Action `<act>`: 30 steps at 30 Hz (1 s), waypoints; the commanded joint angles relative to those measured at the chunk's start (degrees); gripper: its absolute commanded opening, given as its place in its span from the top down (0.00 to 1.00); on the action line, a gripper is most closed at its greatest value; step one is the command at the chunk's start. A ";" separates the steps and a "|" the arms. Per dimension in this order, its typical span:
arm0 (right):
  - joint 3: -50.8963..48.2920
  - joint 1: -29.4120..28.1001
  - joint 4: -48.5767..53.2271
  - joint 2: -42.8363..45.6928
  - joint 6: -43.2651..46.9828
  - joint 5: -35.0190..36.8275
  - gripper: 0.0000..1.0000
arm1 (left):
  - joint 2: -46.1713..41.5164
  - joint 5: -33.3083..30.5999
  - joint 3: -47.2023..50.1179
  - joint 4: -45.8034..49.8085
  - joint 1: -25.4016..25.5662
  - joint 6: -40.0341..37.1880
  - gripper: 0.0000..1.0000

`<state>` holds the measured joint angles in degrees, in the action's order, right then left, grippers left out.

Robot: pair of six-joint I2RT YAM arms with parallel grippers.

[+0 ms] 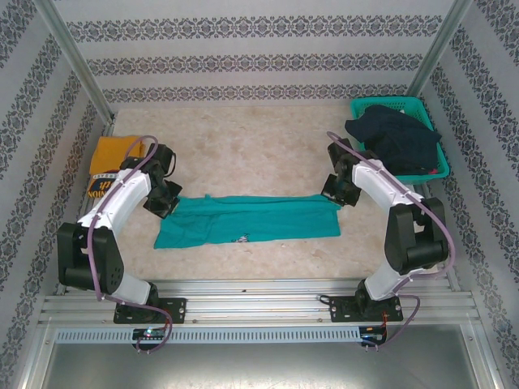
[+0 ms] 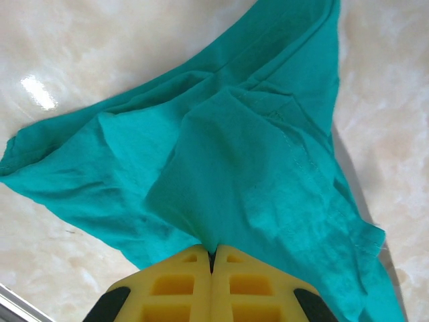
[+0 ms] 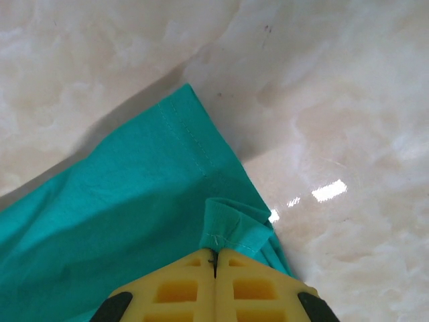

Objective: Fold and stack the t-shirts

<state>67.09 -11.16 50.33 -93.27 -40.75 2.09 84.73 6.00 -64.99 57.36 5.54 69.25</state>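
Counter [image 1: 259, 138] carries the work. The teal t-shirt [image 1: 251, 220] lies mid-counter between the two arms as a long flat band, left to right, white lettering just visible near its near edge. It looks like a fold in progress, with the band already narrowed once.

Left end effector [image 2: 211, 258] has its yellow fingers pressed together with a ridge of teal cloth pinched in the seam, at the band's far-left corner. Right end effector [image 3: 214, 258] is likewise closed, pinching a small tuck of hemmed edge at the far-right corner. In its wrist view the cloth around the pinch is smooth; on the left it's wrinkled and bunched.

Next move, as I read it:
- lift both corners together
- carry them toward the near edge and lay them down square
- keep tension even, or the slack left side will drag and skew the fold

Other things around:
- teal mesh basket [image 1: 434, 134] at the far right, with a dark garment [image 1: 397, 142] heaped in it and spilling over the rim, close behind the right arm's elbow; probably still to be folded
- mustard t-shirt [image 1: 109, 166] at the left edge, partly hidden behind the left arm, dark band showing; can't tell how neatly it's folded

Nothing lies on the teal shirt's fold path. The stacking spot at left is tight against the left arm.
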 commanded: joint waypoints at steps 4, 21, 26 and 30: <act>-1.04 -1.39 2.54 3.78 -2.03 0.62 1.00 | -2.51 0.39 1.08 0.63 -0.28 0.80 1.00; -6.84 -2.67 1.19 4.96 -3.28 0.09 1.00 | -9.04 2.23 9.56 1.24 -0.38 2.31 1.00; -6.91 -2.99 -0.13 2.42 -3.88 -0.07 1.00 | -7.16 2.09 12.39 -0.91 -0.40 1.69 1.00; -7.69 -3.26 -1.22 1.18 -3.96 0.11 1.00 | -5.68 2.06 14.57 -2.41 -0.39 1.19 1.00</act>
<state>60.51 -13.78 49.45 -91.09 -43.57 2.02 77.93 8.82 -52.12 56.23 5.54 70.72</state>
